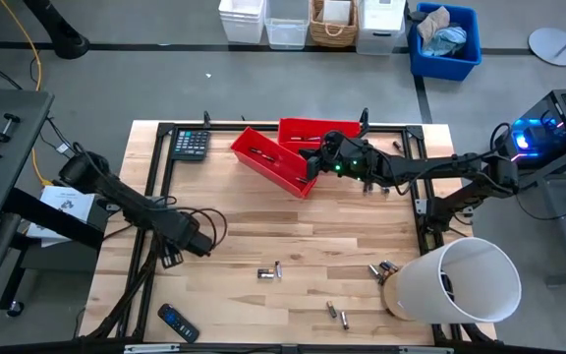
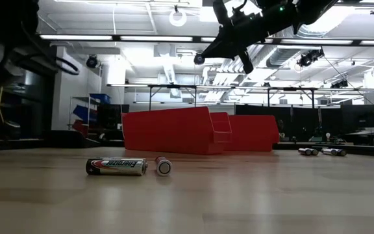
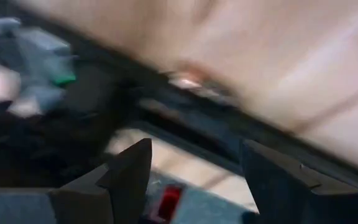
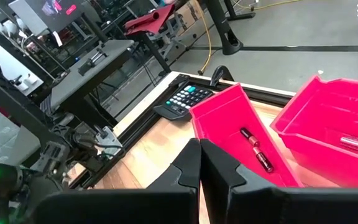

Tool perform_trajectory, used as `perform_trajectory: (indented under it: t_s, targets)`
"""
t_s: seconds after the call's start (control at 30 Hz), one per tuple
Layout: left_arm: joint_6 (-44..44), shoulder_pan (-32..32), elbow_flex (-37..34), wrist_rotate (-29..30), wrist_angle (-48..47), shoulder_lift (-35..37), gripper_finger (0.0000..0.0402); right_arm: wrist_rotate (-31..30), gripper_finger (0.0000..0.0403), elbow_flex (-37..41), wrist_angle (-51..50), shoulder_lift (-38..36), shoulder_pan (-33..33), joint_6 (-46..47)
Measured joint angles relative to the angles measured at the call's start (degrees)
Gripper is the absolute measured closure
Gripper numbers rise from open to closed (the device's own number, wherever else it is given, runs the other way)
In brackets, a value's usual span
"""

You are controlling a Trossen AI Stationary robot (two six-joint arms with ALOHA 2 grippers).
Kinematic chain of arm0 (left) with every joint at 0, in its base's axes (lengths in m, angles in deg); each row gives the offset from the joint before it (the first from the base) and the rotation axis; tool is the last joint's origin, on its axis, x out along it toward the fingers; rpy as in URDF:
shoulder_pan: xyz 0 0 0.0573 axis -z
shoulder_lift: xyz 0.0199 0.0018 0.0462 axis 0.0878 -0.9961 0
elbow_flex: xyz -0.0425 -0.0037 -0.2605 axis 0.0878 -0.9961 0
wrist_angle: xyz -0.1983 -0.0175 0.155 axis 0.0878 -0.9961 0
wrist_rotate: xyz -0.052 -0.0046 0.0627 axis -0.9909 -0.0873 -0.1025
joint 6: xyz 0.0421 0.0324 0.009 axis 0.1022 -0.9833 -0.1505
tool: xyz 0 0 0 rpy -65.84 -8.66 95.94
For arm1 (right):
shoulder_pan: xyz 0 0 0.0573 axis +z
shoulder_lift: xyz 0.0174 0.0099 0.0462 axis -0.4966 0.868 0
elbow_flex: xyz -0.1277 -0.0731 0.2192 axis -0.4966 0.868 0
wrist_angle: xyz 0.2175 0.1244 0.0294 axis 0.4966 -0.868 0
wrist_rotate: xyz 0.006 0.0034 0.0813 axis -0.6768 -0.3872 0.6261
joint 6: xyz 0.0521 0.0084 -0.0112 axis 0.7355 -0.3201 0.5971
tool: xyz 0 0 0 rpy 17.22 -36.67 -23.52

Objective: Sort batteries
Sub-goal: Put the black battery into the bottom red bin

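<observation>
High view: right pincer closed, empty, above the two red bins at the worktop's far side. Left pincer open, empty, over the worktop's left part. Batteries scattered along the near side; others inside the bins, per right wrist view.

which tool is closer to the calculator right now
Left. The left tool hangs over the table's left side, below the calculator; the right tool is farther, over the red bins.
</observation>
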Motion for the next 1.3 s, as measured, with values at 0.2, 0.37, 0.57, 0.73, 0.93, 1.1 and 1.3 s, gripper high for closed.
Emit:
perform_trajectory:
  t_s: [0.2,0.37,0.57,0.73,0.93,1.1,1.3]
  targets:
    - [-3.62,-0.04,0.81,-1.09,2.2,-3.63,0.0188,0.0,0.0402,0.0,-0.03,0.0,0.02,0.0]
    - [-7.89,0.28,0.94,-6.39,13.43,-7.16,0.0204,0.39,0.0402,0.0,-0.07,0.0,0.02,0.09]
    - [-9.29,0.12,-1.08,-1.2,6.88,-11.28,0.0244,0.52,0.0402,0.0,-0.07,0.0,0.07,0.08]
    - [-12.02,-0.33,-3.61,-3.21,7.58,-13.68,0.0371,0.57,0.0402,0.0,-0.07,0.0,0.07,0.02]
    - [-14.94,-1.1,-6.6,-3.64,10.67,-15.8,0.0398,0.57,0.0402,0.0,-0.09,-0.02,0.07,0.0]
    - [-13.5,-1.22,-9.29,-6.02,14.68,-15.17,0.04,0.63,0.0402,0.0,-0.13,-0.02,0.07,0.0]
    - [-14.82,-3.54,-1.87,-1.06,15.43,-15.45,0.0401,0.22,0.0402,0.0,-0.17,-0.02,0.07,-0.02]
